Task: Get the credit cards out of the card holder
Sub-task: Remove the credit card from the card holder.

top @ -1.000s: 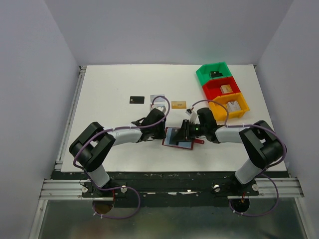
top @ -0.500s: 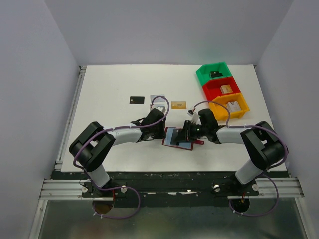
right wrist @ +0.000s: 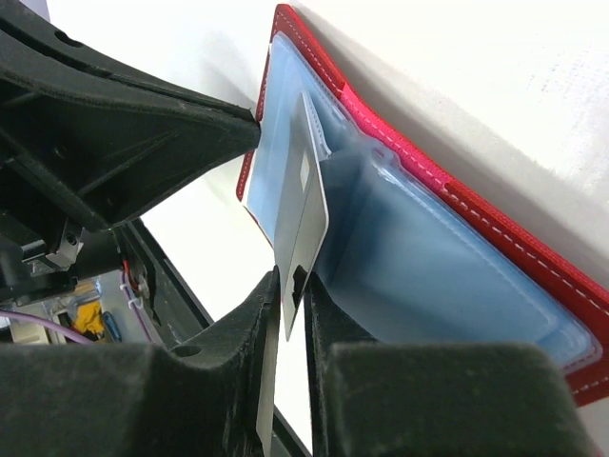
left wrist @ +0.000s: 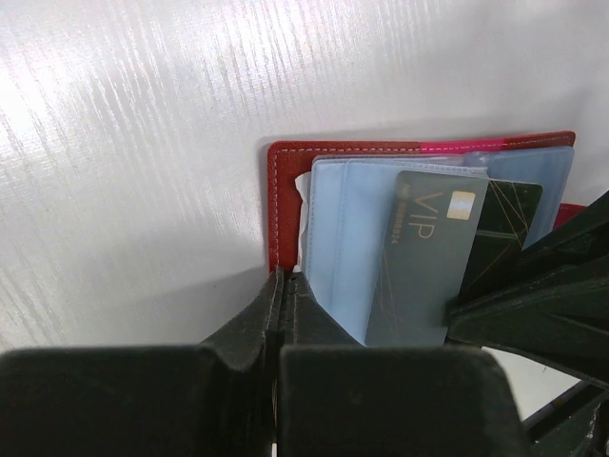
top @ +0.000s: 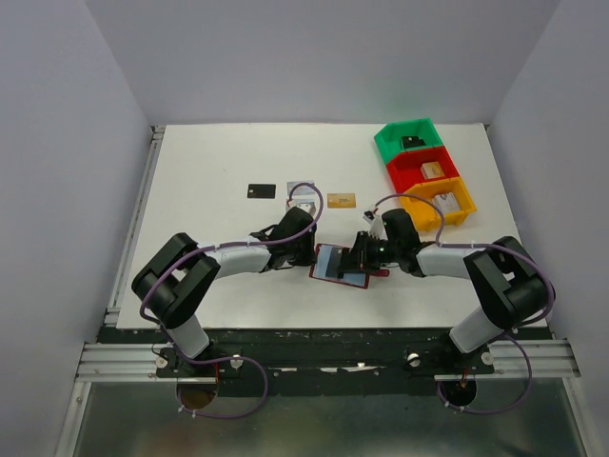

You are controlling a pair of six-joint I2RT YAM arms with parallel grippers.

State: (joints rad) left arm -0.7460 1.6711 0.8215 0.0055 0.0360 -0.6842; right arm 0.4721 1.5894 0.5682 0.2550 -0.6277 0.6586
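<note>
The dark red card holder lies open on the table between both grippers, its light blue sleeves facing up. My left gripper is shut, with its tips against the holder's red edge. My right gripper is shut on a silver-grey credit card marked VIP, which stands tilted partly out of a sleeve. Part of this card looks black. On the table further back lie a black card, a silver card and a gold card.
Green, red and orange bins stand in a row at the back right, with small items inside. Purple cables loop over both wrists. The table's near edge lies just below the holder.
The right gripper's jaws have narrowed onto the silver-grey card and its wrist has edged slightly right. The left arm and the holder have not moved.
</note>
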